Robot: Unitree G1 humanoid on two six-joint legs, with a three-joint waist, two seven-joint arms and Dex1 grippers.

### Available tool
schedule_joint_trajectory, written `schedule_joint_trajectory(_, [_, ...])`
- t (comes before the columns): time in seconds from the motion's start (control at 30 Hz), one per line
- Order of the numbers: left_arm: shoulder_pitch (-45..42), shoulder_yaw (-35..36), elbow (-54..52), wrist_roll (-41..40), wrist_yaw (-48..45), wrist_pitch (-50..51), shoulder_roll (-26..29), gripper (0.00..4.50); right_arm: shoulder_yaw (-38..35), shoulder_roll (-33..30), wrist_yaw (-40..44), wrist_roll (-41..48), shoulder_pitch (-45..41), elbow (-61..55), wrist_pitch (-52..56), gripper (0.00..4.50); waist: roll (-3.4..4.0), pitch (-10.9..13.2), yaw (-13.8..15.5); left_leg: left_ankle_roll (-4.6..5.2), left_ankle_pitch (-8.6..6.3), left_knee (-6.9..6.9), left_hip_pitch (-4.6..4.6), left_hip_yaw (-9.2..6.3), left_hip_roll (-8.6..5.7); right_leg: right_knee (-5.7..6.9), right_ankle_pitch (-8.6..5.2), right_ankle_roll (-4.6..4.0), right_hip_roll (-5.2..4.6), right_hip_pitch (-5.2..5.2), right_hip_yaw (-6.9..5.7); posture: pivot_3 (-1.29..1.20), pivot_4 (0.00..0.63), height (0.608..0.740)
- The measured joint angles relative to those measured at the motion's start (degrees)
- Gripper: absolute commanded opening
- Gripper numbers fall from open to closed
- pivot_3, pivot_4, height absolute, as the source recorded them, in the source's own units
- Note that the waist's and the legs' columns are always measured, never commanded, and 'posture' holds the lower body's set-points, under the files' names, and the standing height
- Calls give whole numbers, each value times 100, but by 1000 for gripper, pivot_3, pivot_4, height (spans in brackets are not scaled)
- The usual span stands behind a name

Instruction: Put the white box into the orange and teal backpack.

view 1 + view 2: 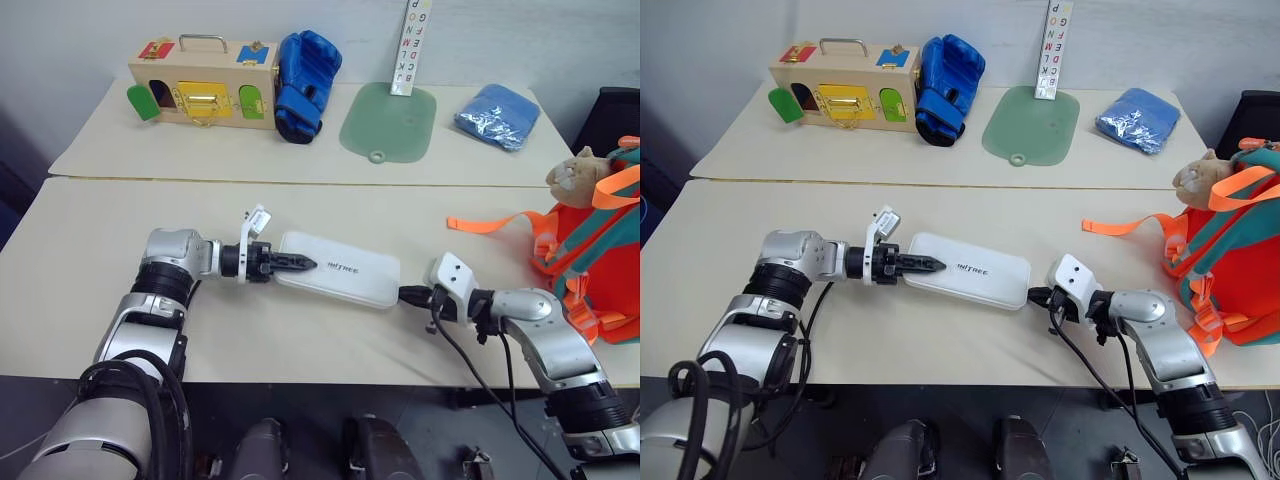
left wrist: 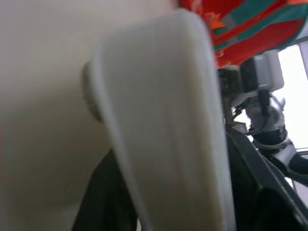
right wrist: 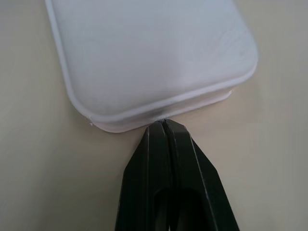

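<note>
The white box [image 1: 340, 268] lies on the near table with its left end raised, slightly skewed, with dark lettering on top. My left gripper [image 1: 298, 263] reaches in from the left and is closing on the box's left end. In the left wrist view the box's edge [image 2: 163, 120] runs between the two black fingers [image 2: 103, 202]. My right gripper [image 1: 406, 294] is shut, its tips pressed against the rim of the box's right end [image 3: 159, 110]. The orange and teal backpack [image 1: 590, 250] sits at the table's right edge, a tan plush charm [image 1: 575, 172] on top.
An orange strap [image 1: 480, 224] trails from the backpack toward the box. On the far table stand a wooden box with coloured doors [image 1: 205, 85], a blue boxing glove [image 1: 305, 85], a green mat [image 1: 388, 120], a letter strip [image 1: 412, 45] and a blue packet [image 1: 497, 115].
</note>
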Motion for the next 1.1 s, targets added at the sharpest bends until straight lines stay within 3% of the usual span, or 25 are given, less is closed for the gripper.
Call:
schedule_joint_trajectory(0.07, [103,240,-200,-43,78,-100,-11,1319,-112,32,-158,51,165,-160,115,0,0,0,-6,0,0,-1,-1,-1,0,1,0,0,-1,0,0,0,150,740])
schedule_joint_trajectory(0.17, [421,645,-760,-324,205,111,-24,1319,-528,32,-430,266,698,-677,486,540,0,0,7,-1,0,-6,-10,-8,1,1,0,0,-1,-8,-3,0,150,740])
schedule_joint_trajectory(0.3, [997,1420,-1908,-908,672,627,-91,1319,-1599,65,-820,1030,2115,-2081,1402,1835,1,0,46,-2,-2,-3,-21,-28,1,3,-1,0,-3,-6,-10,0,150,740])
schedule_joint_trajectory(0.4, [1341,1911,-2980,-1246,1324,938,-332,1319,-2912,302,-1303,1666,3097,-3211,2146,2821,1,0,44,15,-10,1,-15,-28,-5,-6,5,12,-10,12,-10,0,150,740])
schedule_joint_trajectory(0.57, [1634,2460,-3800,-1663,2133,1114,-806,1319,-4629,465,-2179,2407,3361,-3913,3050,4461,0,0,20,34,-17,-4,5,-31,-4,-18,13,22,-7,30,-8,0,150,740])
schedule_joint_trajectory(0.77, [1702,2726,-4351,-2038,2964,1135,-1304,1319,-4888,406,-3105,2387,2453,-3432,3354,4486,0,0,19,12,-3,-10,4,-27,-5,-19,10,17,0,24,-6,0,150,740])
schedule_joint_trajectory(1.0, [1748,2637,-4666,-2215,3355,1012,-1304,1319,-4222,482,-3878,1684,529,-1127,2680,4486,4,2,-16,9,2,-8,2,-9,-9,-21,11,20,3,18,5,0,150,740])
schedule_joint_trajectory(1.1, [1764,2610,-4717,-2290,3418,970,-1230,1319,-3928,541,-3886,1516,60,-318,2142,3874,5,3,-13,-5,11,-14,-2,-11,-4,-21,10,19,13,10,7,0,150,740])
